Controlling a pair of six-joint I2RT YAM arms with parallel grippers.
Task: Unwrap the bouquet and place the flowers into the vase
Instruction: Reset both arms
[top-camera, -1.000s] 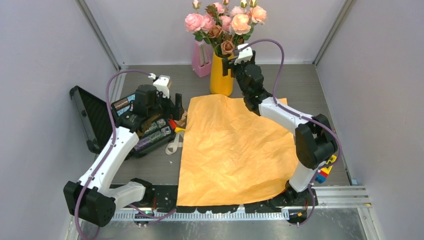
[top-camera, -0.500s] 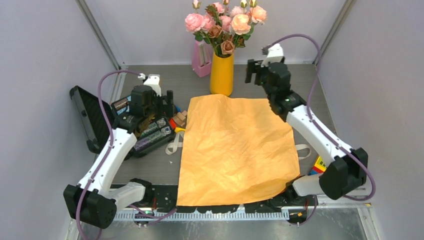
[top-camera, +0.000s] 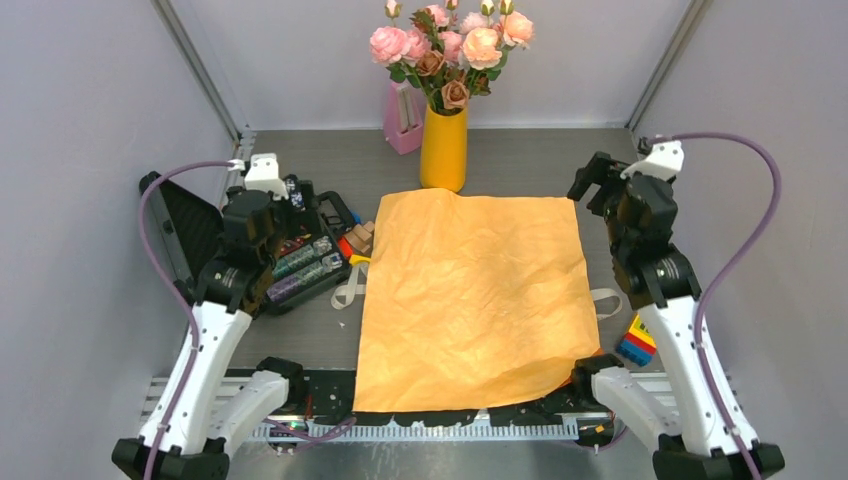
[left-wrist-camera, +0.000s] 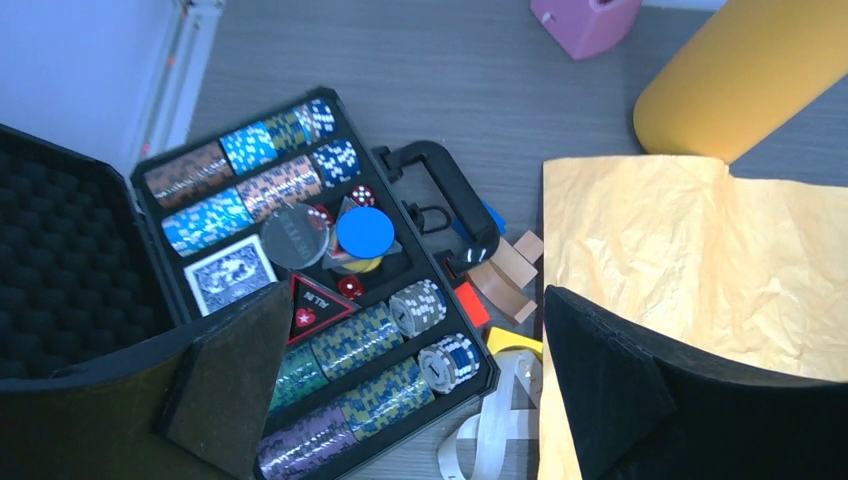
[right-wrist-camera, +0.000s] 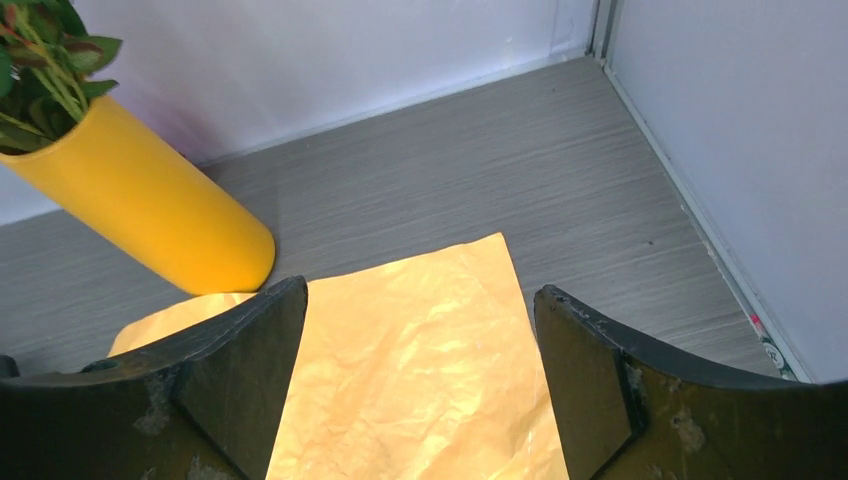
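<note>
Paper (top-camera: 470, 290) flat, vase (top-camera: 444, 150) at far edge

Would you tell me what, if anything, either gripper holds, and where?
Nothing is held; the left gripper and the right gripper are both open and empty.

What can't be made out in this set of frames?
- Stems of the flowers: hidden inside the vase, top view.
- Ribbon: partly under the orange paper, top view.
- Colourful blocks: partly behind the right arm, top view.
- Vase rim: cut off by the frame edge, left wrist view.
</note>
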